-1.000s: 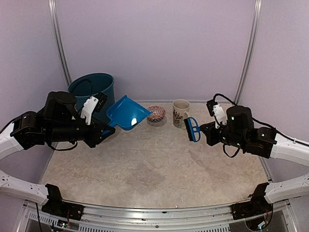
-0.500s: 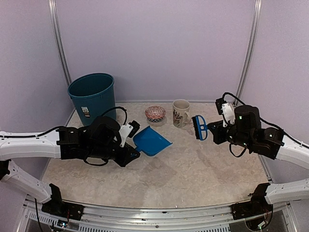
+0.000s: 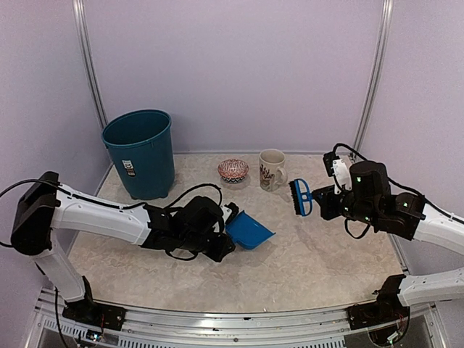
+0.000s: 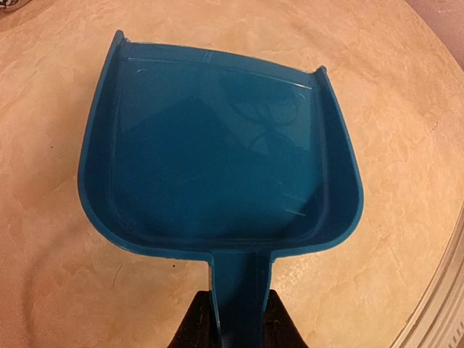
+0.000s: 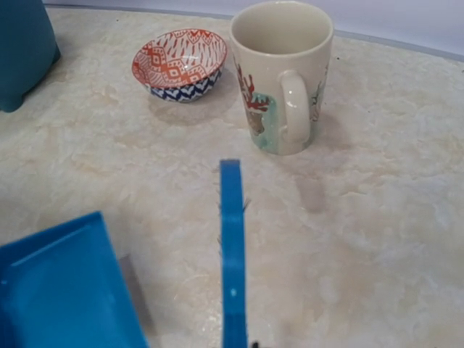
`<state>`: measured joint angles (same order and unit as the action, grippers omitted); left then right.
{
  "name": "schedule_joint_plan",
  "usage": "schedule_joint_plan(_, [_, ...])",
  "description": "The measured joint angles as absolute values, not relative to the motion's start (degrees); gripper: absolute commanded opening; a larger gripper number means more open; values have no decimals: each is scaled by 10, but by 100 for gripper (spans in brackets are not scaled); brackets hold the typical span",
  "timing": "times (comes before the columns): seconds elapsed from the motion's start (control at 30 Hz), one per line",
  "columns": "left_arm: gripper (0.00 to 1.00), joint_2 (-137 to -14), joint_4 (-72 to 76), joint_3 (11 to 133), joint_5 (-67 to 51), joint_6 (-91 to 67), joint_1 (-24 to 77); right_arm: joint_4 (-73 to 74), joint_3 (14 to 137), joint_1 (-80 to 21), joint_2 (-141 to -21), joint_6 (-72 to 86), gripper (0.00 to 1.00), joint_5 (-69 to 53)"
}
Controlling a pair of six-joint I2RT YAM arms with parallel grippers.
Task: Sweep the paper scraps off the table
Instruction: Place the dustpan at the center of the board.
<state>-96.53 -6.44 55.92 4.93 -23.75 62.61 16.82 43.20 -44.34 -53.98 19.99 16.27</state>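
Beige table (image 3: pixel 312 264); left gripper (image 3: pixel 221 243) clamps the dustpan (image 3: pixel 251 231) by its handle, low for catching, right gripper (image 3: pixel 320 202) pinches the brush (image 3: pixel 300 197), poised

Glossy blue plastic dustpan (image 4: pixel 217 159), matt mottled stone-look table (image 3: pixel 304 254), glazed ceramic mug (image 5: pixel 283 72) and bowl (image 5: pixel 180 61), plastic brush (image 5: pixel 230 254)

You're looking along a blue plastic brush (image 5: pixel 232 254), edge-on, rising from bottom centre over the beige stone-patterned table (image 5: pixel 377 217). Beyond its tip stands a cream ceramic mug (image 5: pixel 279 80) with a reindeer print, handle toward you. To its left sits a small orange-and-navy patterned bowl (image 5: pixel 179 61). A blue plastic dustpan (image 5: pixel 58 290) fills your lower-left corner, and a teal plastic bin (image 5: pixel 25 51) the upper left.
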Motion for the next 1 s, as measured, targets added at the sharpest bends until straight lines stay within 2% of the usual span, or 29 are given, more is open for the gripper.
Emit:
schedule_joint_plan(0.43, [1,-1093,-22,654,50,-253,632,170,418,-443,-536,202,0,163])
schedule_joint_plan(0.5, [6,-1111,-22,670,53,-253,632,170,415,-443,-536,202,0,163])
schedule_joint_plan(0.63, [7,-1130,-26,688,57,-253,632,170,410,-443,-537,201,0,163])
schedule_joint_plan(0.8, [13,-1158,-31,713,61,-253,634,170,405,-443,-539,198,0,163])
schedule_joint_plan(1.0, [26,-1165,-36,714,62,-253,635,170,404,-443,-539,196,0,163])
